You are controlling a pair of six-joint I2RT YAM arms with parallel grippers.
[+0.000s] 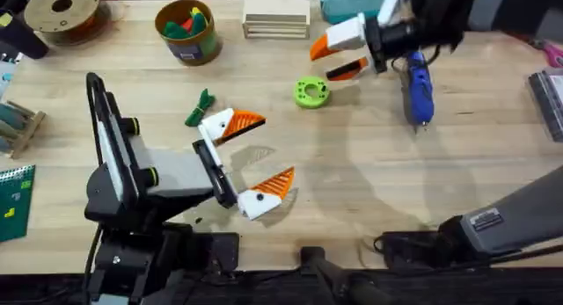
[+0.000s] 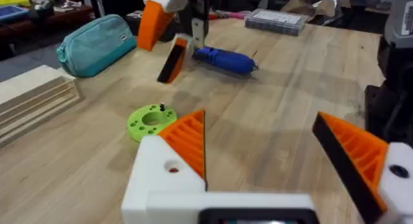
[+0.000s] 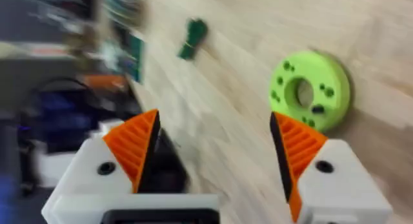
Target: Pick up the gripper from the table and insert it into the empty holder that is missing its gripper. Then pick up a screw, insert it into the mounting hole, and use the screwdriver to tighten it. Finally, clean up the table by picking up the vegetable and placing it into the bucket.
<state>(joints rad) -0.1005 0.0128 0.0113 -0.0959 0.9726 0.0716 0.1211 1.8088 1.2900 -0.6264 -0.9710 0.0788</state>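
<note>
Vegetable lies on surface just beyond left pincer, long axis slanted toward bucket; left pincer open, nearer. Right pincer open, empty, well apart.

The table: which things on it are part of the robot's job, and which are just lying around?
Job: blue pen-shaped screwdriver; small green leafy toy vegetable; yellow-rimmed round bucket.

Lying about: bright green round disc; brown filament spool; stacked wooden slabs; teal zip pouch.
</note>
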